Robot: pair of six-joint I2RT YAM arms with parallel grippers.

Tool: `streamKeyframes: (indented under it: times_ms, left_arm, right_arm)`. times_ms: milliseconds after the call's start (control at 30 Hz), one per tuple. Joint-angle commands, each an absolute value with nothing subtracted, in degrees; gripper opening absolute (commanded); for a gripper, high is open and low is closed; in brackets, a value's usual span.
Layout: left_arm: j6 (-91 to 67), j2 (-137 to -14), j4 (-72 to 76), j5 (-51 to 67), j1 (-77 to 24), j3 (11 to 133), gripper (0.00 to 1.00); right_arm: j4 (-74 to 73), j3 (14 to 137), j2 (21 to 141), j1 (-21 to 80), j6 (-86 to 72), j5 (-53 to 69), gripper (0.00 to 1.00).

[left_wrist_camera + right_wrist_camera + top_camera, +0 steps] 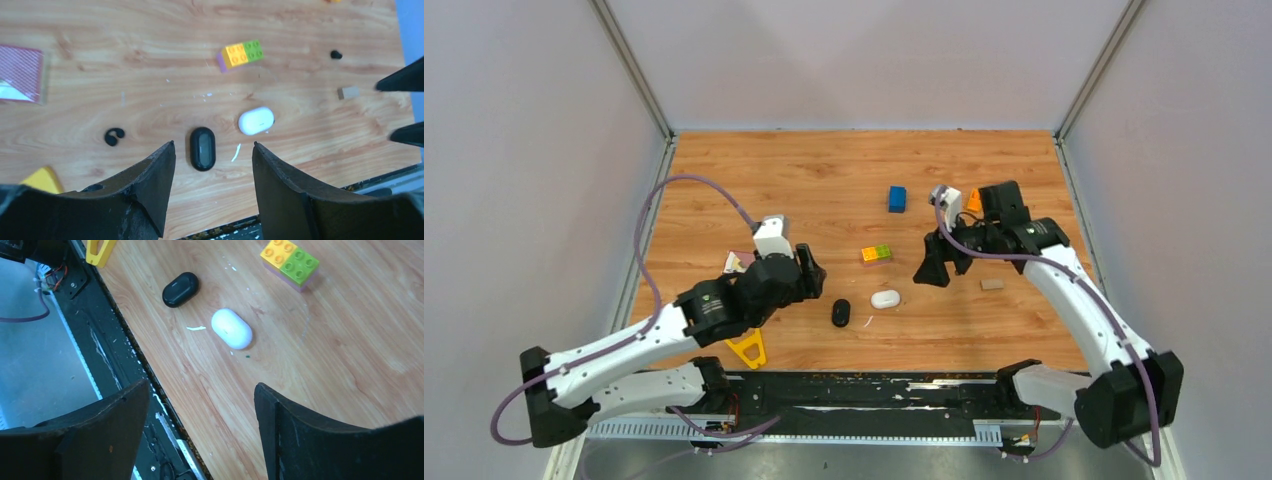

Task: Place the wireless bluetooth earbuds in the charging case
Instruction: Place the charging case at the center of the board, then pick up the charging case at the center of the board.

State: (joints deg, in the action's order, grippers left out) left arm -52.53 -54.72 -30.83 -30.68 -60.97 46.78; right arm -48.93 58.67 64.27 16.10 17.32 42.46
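A closed black charging case [841, 313] lies on the wooden table, and a closed white case [885, 298] lies just to its right. My left gripper [814, 278] is open and empty, hovering over the black case [202, 148], which shows between its fingertips [213, 143]. Two small black earbuds lie loose, one [114, 136] left of the black case and one [336, 54] far right. No white earbuds show. My right gripper [930, 271] is open and empty [201, 384], above the table to the right of the white case [231, 328]. The black case [180, 289] lies beyond.
A yellow-green brick [876, 254] and a blue brick [897, 198] lie behind the cases. A small tan block [992, 284] is at the right, a red-and-white packet [20, 72] at the left, and a yellow plastic piece [747, 348] at the front edge.
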Motion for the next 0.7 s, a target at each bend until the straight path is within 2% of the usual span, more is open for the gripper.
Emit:
streamKeyframes:
  times_ms: [0, 133, 267, 367, 400, 500, 667]
  left_arm:
    - [-47.7, -51.6, -42.6, -36.4, -60.5, 48.2, 0.65]
    - [-50.6, -45.4, -45.2, -33.5, -60.5, 44.8, 0.64]
    - [-59.4, -29.9, -49.4, -37.5, -60.5, 40.8, 0.61]
    - [-62.7, -22.3, -54.1, -41.5, -60.5, 41.2, 0.59]
    - [-61.9, -20.8, -55.2, -42.8, -60.5, 41.7, 0.59]
    - [-59.6, -19.3, -58.6, -46.4, -60.5, 44.4, 0.59]
    - [-55.4, -23.1, -62.1, -48.0, -60.6, 47.7, 0.61]
  right_arm:
    - [-49.3, 63.7, 71.9, 23.4, 14.2, 39.1, 0.74]
    - [-47.5, 66.1, 78.9, 39.0, 14.1, 31.5, 0.74]
    - [-46.9, 71.0, 86.3, 47.8, 11.0, 24.3, 0.76]
    - [-47.9, 76.9, 93.0, 50.4, 5.0, 16.3, 0.90]
    - [-47.7, 78.2, 94.3, 51.2, 3.2, 14.1, 0.91]
    - [-48.3, 81.8, 100.4, 53.2, -2.4, 8.8, 0.89]
    - [-47.3, 83.8, 107.1, 56.0, -7.9, 9.3, 0.83]
